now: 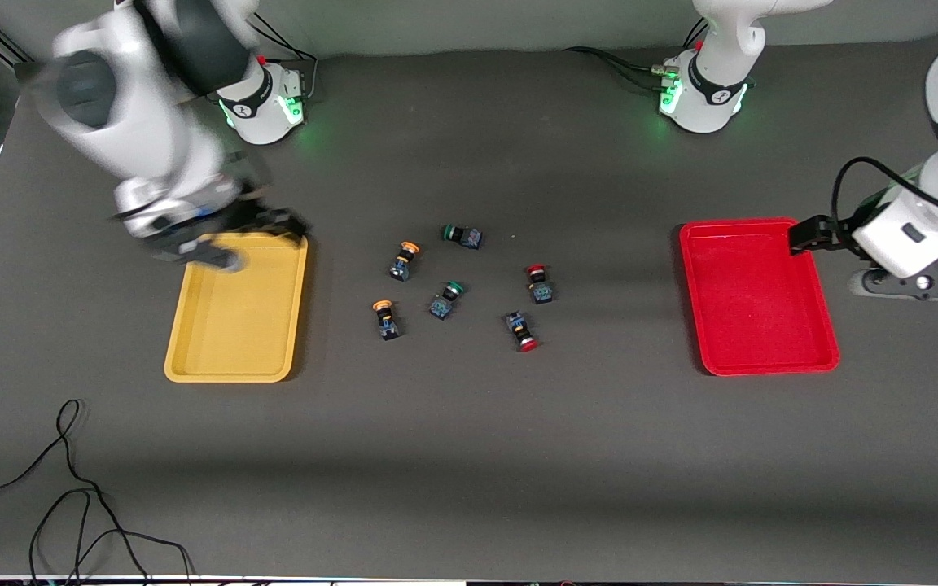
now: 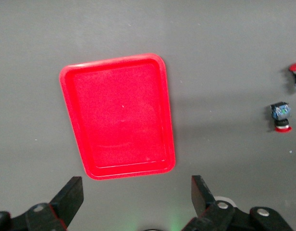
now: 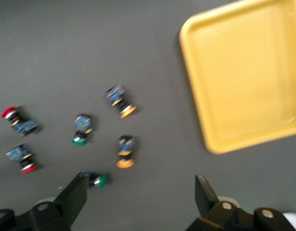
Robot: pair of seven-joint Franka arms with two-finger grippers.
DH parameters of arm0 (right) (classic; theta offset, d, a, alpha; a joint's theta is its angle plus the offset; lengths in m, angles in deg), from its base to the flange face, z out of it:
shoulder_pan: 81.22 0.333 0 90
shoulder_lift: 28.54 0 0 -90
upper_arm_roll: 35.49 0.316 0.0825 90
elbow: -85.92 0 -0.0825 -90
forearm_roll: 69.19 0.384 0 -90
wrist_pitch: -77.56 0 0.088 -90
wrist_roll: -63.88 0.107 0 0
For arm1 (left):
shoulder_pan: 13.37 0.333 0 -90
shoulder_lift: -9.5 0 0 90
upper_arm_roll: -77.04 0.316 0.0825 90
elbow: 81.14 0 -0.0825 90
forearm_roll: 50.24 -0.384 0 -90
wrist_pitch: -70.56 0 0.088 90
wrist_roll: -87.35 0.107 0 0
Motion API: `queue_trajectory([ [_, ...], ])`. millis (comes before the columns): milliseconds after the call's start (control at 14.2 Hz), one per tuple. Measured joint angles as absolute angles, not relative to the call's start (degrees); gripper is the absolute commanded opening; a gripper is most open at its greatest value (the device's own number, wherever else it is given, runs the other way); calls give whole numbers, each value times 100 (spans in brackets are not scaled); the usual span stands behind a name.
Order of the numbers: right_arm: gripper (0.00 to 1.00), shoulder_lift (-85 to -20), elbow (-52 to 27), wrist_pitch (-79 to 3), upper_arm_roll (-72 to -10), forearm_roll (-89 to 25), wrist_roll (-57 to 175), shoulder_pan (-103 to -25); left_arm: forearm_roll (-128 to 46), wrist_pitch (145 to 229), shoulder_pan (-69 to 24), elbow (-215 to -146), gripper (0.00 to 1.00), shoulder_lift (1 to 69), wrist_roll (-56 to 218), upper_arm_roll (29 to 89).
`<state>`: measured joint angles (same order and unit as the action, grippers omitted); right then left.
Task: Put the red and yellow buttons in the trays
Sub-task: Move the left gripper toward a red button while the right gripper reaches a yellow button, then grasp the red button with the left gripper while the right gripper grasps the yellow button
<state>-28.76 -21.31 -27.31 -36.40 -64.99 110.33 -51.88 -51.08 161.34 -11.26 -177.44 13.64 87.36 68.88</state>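
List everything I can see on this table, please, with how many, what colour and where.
Red tray: one, red, toward the left arm's end, nothing in it.
Yellow tray: one, yellow, toward the right arm's end, nothing in it.
Red buttons: two, red caps, on the table between the trays.
Yellow buttons: two, orange-yellow caps, between the trays.
Green buttons: two, green caps, among the others.
Cable: one, black, near the front camera.
Left gripper: open, over the red tray's edge.
Right gripper: open, over the yellow tray's edge.
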Motion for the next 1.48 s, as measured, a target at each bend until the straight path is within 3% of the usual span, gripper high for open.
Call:
queue_trajectory([
  [353,100,-3019,-2401,-3119,-3636,-6500,12235,-4347,-5087,16143,-2144,-17877,100,1768,7995,6847],
  [635,100,-3054,-3385,-4242,-3649,-6500,12434,-4228,-5043,16664,-3082,-17915,100,2538,6473,6829],
  [918,100,-3619,-4324,-5870,-3651,-6500,12539,-4146,-4849,17974,-3863,-18190,99,3269,5201,6818],
  [1341,100,-4871,-4476,-7179,-3664,-6500,12670,-4135,-4817,19952,-4375,-18968,94,3951,4389,6820],
  [1412,99,-5000,-4474,-7308,-3664,-6500,12675,-4132,-4816,20116,-4425,-18982,90,4082,4333,6819],
  [1482,83,-5091,-4468,-7382,-3664,-6500,12676,-4130,-4815,20209,-4453,-18984,88,4181,4305,6820],
])
